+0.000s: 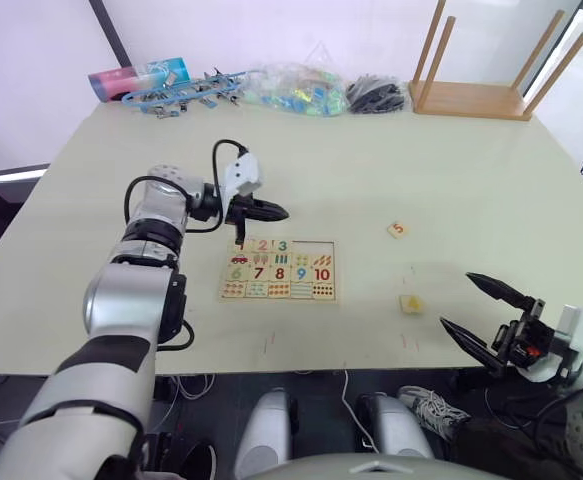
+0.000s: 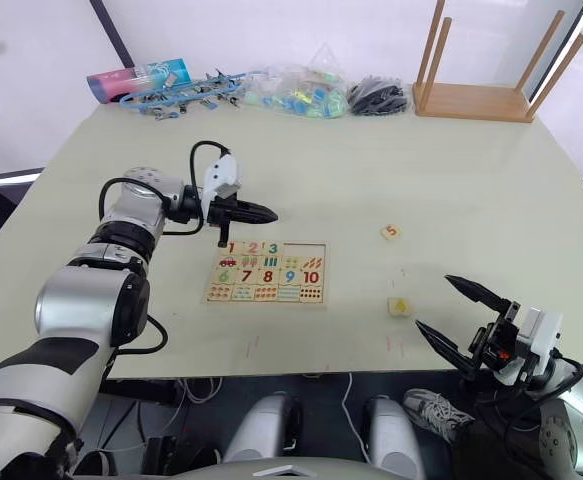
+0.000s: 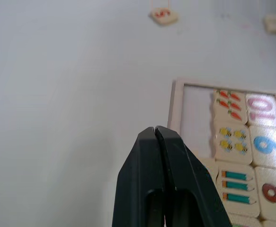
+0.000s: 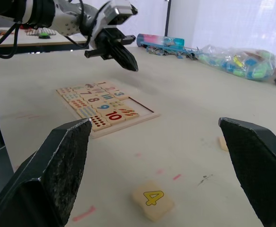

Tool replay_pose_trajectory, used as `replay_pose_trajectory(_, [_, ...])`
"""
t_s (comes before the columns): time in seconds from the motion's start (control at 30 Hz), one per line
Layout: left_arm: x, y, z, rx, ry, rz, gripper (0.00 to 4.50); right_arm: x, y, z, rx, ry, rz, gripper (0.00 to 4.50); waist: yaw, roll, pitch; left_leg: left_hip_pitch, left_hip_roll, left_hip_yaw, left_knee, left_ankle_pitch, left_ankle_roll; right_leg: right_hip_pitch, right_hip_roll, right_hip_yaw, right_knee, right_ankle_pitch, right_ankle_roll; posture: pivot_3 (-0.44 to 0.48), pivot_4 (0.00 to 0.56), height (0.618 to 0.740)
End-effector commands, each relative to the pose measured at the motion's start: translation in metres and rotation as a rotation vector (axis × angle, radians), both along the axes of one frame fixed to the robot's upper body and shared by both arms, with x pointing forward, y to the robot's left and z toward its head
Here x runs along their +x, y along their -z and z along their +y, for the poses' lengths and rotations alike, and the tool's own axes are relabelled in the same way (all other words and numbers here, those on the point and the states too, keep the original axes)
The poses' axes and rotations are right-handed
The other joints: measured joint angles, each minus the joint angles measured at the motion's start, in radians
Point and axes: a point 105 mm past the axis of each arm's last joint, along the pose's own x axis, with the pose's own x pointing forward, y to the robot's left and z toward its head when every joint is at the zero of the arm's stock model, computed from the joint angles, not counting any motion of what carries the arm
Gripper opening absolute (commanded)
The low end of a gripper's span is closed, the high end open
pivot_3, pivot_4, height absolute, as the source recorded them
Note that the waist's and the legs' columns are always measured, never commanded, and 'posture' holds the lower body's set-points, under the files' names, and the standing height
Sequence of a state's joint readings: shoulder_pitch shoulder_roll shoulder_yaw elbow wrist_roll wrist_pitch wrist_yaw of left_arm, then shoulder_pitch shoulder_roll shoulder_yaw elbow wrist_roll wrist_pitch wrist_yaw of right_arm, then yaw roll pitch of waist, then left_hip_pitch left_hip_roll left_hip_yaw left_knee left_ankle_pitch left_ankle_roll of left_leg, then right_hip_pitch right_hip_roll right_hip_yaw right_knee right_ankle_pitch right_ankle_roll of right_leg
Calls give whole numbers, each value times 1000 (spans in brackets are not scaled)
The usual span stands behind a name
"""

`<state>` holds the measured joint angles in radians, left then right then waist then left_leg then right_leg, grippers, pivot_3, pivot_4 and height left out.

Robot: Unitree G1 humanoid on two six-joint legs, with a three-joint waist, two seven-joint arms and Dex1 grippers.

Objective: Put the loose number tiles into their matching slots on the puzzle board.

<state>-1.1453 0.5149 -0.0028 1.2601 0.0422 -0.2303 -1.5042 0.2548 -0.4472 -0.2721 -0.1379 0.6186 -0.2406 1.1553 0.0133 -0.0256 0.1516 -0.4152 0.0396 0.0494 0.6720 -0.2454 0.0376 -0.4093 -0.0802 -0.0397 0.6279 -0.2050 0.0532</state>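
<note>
You are seeing the flat pale wooden puzzle board (image 1: pixel 279 271) lying mid-table; left gripper (image 1: pixel 276 212) hovering pinched together; right gripper (image 1: pixel 481 305) gaping wide near the yellow-4 square wooden tile (image 1: pixel 411 303).

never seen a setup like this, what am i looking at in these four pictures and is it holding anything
It is a humanoid robot with two arms, each ending in a two-fingered black gripper. Two pictures come from cameras on its head, looking down over a table; the other two come from cameras on its wrists.

On the table lies a wooden puzzle board of numbers. Two loose tiles sit apart from it: a 4 tile and a 5 tile.

The left gripper is above the board's far edge, shut, with nothing between its fingers. The right gripper is wide open near the 4 tile, also empty.

At the table's far edge are a bag of toys and an upturned stool.
</note>
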Motion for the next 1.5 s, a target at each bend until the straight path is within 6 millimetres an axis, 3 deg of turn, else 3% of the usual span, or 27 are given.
replay_pose_trajectory(0.03, [-1,-24,13,-140,-32,-53,63,5,-10,-10,11,40,-26,4500,-2,0,0,0,0,0,0,0,0,0,0,0,0,0,0,0,150,737])
replay_pose_trajectory(0.27, [-17,-23,48,-247,-135,-76,63,14,-5,-23,-6,121,18,4500,-1,0,0,1,0,0,0,0,0,0,0,1,1,0,0,0,150,737])
replay_pose_trajectory(0.37, [-30,-19,59,-267,-181,-82,1334,16,0,-30,-27,150,44,4500,1,1,0,1,1,-1,0,0,0,0,0,1,1,0,0,0,150,737])
replay_pose_trajectory(0.5, [-46,-17,72,-292,-242,-85,3389,16,4,-34,-40,169,61,4500,3,1,0,1,1,-1,0,0,0,0,0,2,1,0,-1,0,150,737])
replay_pose_trajectory(0.57, [-64,-8,88,-293,-295,-80,4390,14,7,-40,-53,185,79,4500,1,1,-1,1,1,-1,0,0,0,1,1,3,1,-1,-2,0,150,737])
replay_pose_trajectory(0.77, [-108,12,121,-287,-426,-80,4456,6,11,-49,-34,195,122,4500,-7,3,-2,5,2,0,-2,0,0,1,1,8,1,-2,-4,0,150,737])
replay_pose_trajectory(1.07, [-158,40,144,-267,-575,-62,4456,-1,16,-56,-79,188,151,4500,1,4,-3,11,7,2,-3,-1,-2,3,-2,8,0,-3,-3,0,150,737])
replay_pose_trajectory(1.5, [-192,61,150,-275,-667,-38,4456,-5,19,-62,-118,154,195,4500,1,4,-3,12,8,5,-5,-3,-5,1,-5,6,0,-5,-1,0,150,737])
